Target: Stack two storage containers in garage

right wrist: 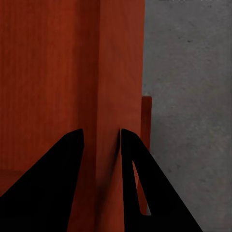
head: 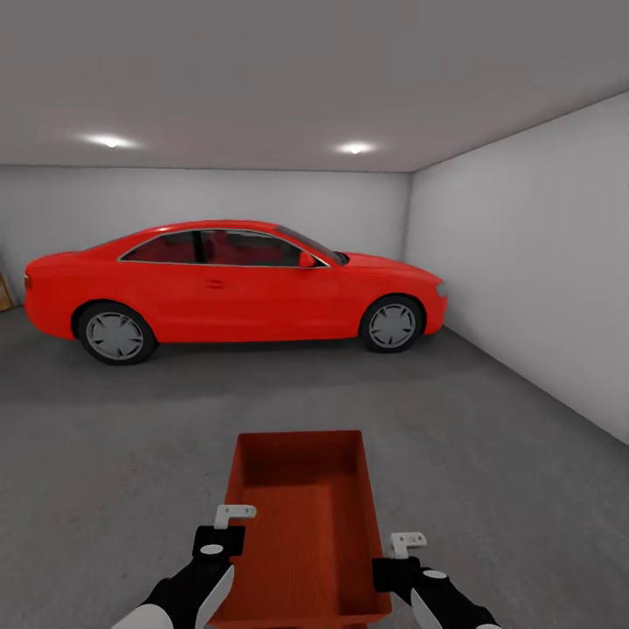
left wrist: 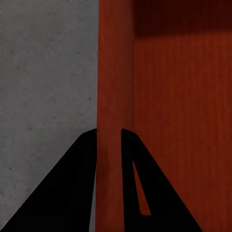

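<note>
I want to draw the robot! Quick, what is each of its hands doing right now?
Left gripper: closed on the left wall of the storage container.
Right gripper: closed on that container's right wall.

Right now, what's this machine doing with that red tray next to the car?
The robot is in the garage, holding an orange-red storage container in front of itself with both arms. Its left gripper pinches one long wall and its right gripper pinches the opposite wall. Grey concrete floor lies below, and a red car is parked ahead by the white wall.
</note>
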Available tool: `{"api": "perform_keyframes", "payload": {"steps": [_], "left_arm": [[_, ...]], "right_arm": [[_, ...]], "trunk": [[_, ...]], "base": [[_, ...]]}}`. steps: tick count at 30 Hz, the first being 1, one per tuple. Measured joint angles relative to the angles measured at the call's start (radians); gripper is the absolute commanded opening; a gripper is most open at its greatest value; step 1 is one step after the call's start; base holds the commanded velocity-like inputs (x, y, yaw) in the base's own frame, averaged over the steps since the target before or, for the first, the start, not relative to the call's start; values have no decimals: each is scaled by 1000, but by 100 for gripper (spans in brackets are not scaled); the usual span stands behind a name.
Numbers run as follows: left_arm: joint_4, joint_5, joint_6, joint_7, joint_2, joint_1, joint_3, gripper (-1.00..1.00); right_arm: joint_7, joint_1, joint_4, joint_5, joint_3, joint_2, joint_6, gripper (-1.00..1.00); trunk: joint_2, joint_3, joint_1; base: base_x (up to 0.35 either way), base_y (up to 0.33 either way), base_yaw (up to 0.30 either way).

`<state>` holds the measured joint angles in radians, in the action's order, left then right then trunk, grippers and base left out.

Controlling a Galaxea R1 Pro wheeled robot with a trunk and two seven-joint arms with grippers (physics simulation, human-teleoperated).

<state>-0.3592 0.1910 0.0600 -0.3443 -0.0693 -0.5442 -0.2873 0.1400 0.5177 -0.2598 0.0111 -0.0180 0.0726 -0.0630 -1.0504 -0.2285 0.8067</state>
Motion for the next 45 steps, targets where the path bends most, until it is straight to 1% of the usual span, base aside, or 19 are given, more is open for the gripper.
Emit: {"api": "perform_keyframes", "payload": {"steps": [14, 27, 45], "left_arm": [[-5, -3, 0, -4, -2, 0, 1, -100], [-3, 0, 0, -5, -2, 0, 1, -100], [-3, 1, 1, -9, -3, 0, -1, -100]], "right_arm": [[0, 0, -2, 0, 0, -1, 3, -100], [0, 0, -4, 1, 1, -1, -1, -100], [0, 0, -1, 0, 0, -1, 2, -100]], "trunk": [[0, 0, 0], [-91, -43, 50], [-217, -127, 119]], "base": [[0, 0, 0], [0, 0, 0], [0, 0, 0]]}}
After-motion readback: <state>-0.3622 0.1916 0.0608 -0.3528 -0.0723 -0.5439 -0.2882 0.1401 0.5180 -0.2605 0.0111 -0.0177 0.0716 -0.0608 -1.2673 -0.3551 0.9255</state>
